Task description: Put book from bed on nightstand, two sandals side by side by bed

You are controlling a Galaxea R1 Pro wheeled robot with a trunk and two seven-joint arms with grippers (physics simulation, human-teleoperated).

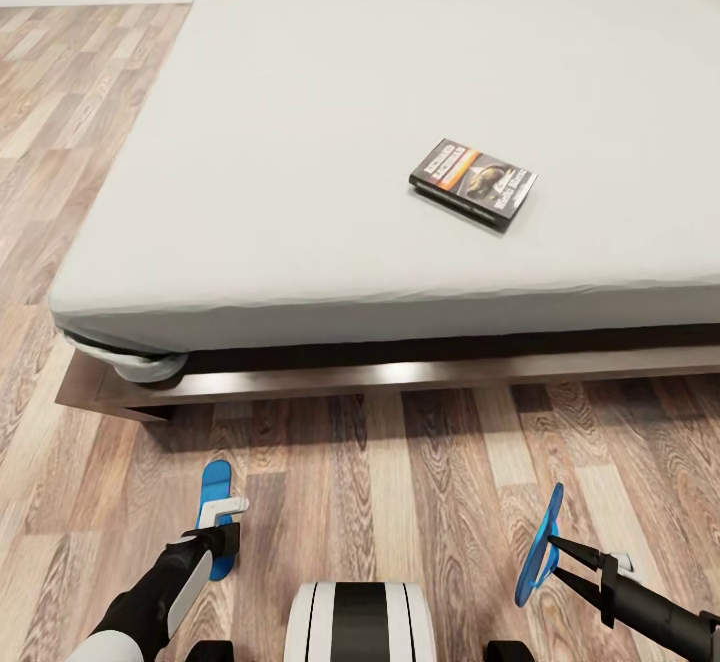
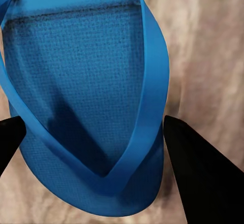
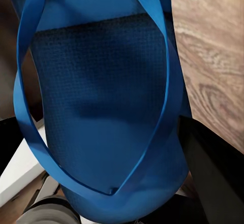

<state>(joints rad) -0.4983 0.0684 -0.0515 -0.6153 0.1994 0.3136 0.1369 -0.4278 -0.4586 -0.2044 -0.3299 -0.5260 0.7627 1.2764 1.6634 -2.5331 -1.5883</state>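
Richard Bachman paperback [image 1: 473,183] lying flat on the bed [image 1: 300,142] mattress, toward its near right. On the wood floor [image 1: 420,462] before the bed frame: left gripper [image 1: 222,540] spread around a flat blue sandal [image 1: 215,502]; right gripper [image 1: 556,554] pinching the second sandal [image 1: 540,542], held on edge.

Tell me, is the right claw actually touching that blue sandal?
Touching. In the head view the right gripper pinches the sandal, which stands tilted on edge off the floor.

Even, bright, diffuse light is rendered throughout; a dark shadow band is cast beneath the mattress [image 1: 400,142]; glare is seen on the bed frame [image 1: 400,374]; wrist views are soft, floor [image 2: 213,46] blurred.
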